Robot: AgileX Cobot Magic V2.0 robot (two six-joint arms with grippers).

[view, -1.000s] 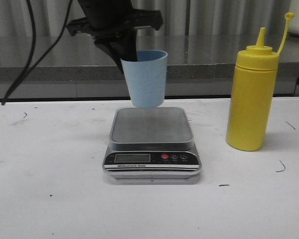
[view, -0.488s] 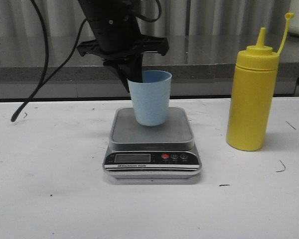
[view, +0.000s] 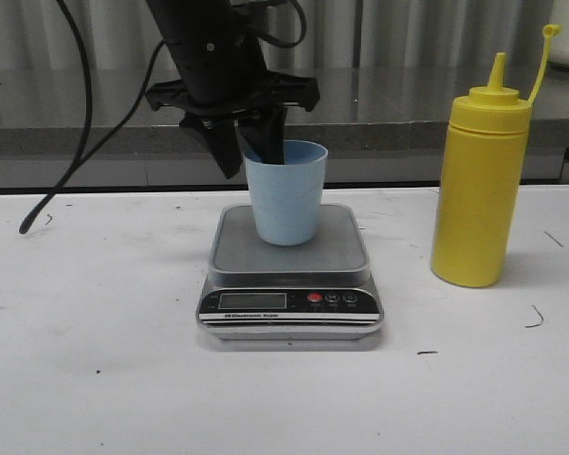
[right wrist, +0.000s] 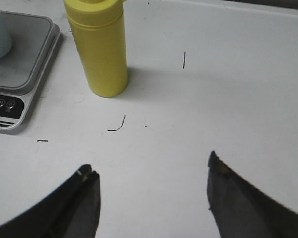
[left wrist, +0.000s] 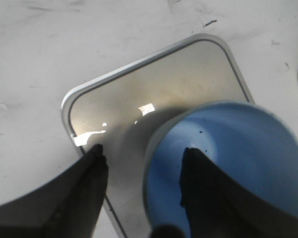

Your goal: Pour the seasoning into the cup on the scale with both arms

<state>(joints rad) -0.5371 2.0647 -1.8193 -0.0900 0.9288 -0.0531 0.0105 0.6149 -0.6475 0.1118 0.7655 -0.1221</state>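
The cup [view: 286,192] stands on the scale [view: 290,268], toward its back. The left gripper [view: 249,152] straddles the cup's rim, one finger inside and one outside, jaws spread and no longer pinching. Lifting askew could snag the rim and tip the cup. The right gripper [right wrist: 150,191] hangs wide apart, empty, near the bottle [view: 480,180].

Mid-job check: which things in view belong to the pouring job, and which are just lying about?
Job:
- cup, standing on the scale
- yellow squeeze bottle, upright on the table beside the scale
- left hand, open at the cup's rim
- right hand, open, empty

Lying about:
- nothing on the table
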